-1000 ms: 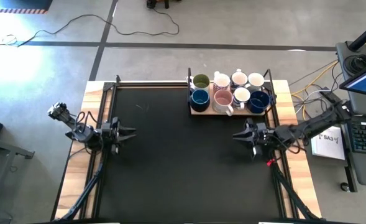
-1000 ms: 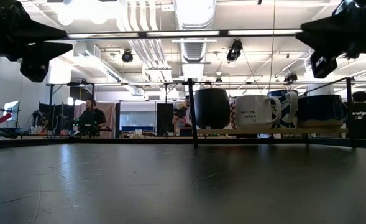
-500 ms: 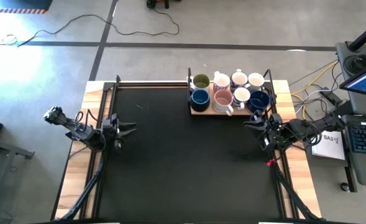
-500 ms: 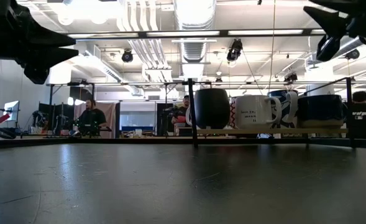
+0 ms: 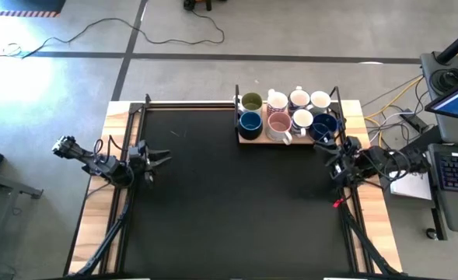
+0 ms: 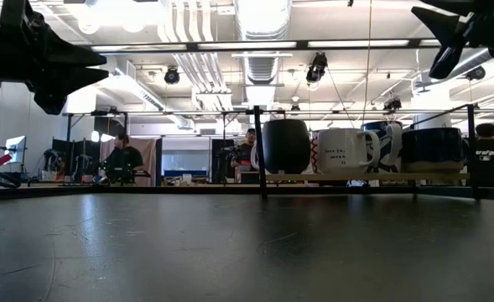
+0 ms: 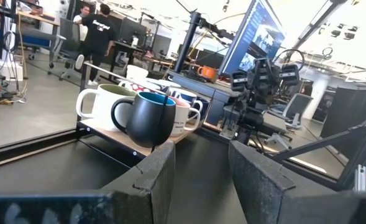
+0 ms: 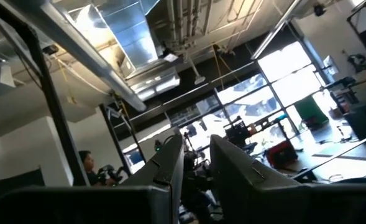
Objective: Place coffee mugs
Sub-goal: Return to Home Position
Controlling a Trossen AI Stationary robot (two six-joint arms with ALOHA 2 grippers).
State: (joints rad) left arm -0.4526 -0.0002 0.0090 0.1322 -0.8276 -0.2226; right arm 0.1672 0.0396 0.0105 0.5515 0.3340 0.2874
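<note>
Eight mugs stand upright on their bases, crowded on a wooden tray (image 5: 244, 138) at the table's far edge. One is green inside (image 5: 252, 102), one is pink (image 5: 279, 123), two are dark blue (image 5: 250, 121) (image 5: 324, 124), and the others are white (image 5: 299, 98). My left gripper (image 5: 160, 159) (image 7: 201, 163) hovers open near the table's left edge, pointing toward the tray, and its wrist view shows the front dark blue mug (image 7: 150, 118). My right gripper (image 5: 322, 148) (image 8: 196, 152) is open at the table's right edge, just near of the tray, raised and tipped upward toward the ceiling.
The black mat (image 5: 229, 202) fills the table between the arms. A black metal frame (image 5: 236, 109) borders the tray and the table's far edge. A laptop (image 5: 454, 167) and cables lie beyond the right edge. People sit at desks in the room behind (image 6: 122, 159).
My right gripper has drawn back from over the mat toward the table's right edge and the tray's near right corner, rising and tipping upward. My left gripper has pulled back slightly toward the left edge. The mugs have stayed put.
</note>
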